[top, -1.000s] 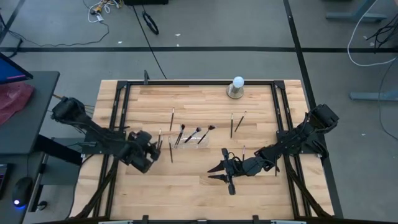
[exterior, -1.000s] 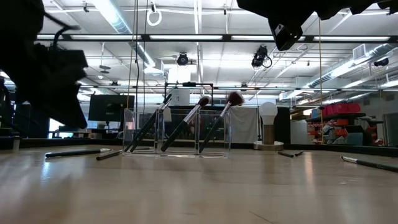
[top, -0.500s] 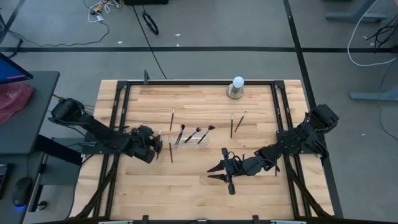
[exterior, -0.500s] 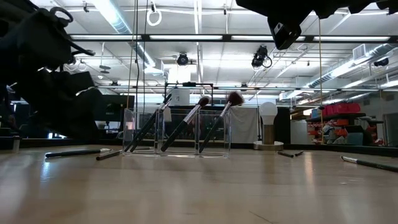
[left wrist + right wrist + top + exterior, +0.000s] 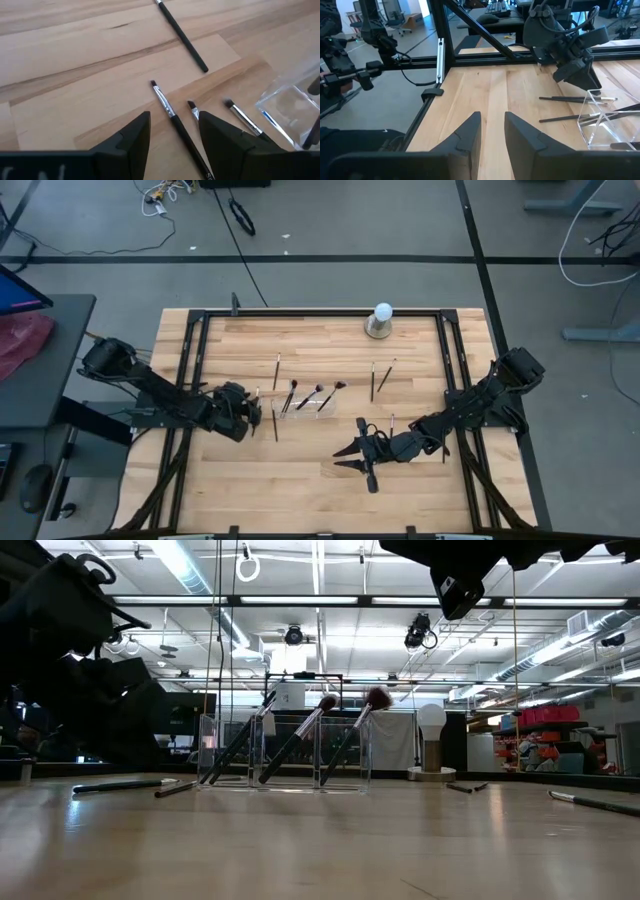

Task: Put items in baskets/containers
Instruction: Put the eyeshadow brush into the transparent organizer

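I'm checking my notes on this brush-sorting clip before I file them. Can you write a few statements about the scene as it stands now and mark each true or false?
1. Three brushes lean in the clear holder. True.
2. The left claw hovers open over a thin brush lying on the table. True.
3. The right claw grips a brush. False: nothing lies between its fingers, and it sits over bare wood.
4. The white ball stands inside the holder. False: it stands apart, near the table's far edge.
5. Every brush is already in the holder. False: several lie loose on the table.
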### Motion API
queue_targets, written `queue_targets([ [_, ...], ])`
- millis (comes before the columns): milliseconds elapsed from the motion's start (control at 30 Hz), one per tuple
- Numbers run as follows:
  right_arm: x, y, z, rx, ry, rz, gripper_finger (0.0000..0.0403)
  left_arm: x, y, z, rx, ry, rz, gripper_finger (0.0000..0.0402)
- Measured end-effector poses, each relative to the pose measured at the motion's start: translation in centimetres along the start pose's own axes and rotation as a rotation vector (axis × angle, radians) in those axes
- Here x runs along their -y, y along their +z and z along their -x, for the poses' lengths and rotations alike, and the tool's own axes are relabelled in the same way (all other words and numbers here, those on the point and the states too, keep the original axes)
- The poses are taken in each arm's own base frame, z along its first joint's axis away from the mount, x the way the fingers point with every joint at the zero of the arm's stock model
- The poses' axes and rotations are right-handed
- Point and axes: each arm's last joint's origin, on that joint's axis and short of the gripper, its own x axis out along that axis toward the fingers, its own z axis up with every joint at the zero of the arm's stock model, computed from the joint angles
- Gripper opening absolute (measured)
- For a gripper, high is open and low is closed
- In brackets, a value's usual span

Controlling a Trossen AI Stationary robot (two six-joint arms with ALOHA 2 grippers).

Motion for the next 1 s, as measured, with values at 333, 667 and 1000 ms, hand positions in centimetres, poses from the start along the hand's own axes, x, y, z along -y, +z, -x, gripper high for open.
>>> queue_targets([
  [333,0.0,0.0,0.0,-0.001,-0.001,0.003,0.0086,-0.1,-1.0,-0.8,-0.011,0.033,-0.04,0.0174],
  [667,0.0,0.0,0.0,-0.001,-0.001,0.002,0.0086,-0.4,-1.3,-1.0,-0.041,0.068,-0.088,0.0146],
  [1000,0.0,0.0,0.0,-0.004,-0.001,0.001,0.0086,-1.0,-1.3,-0.7,-0.127,0.094,-0.119,0.0028],
])
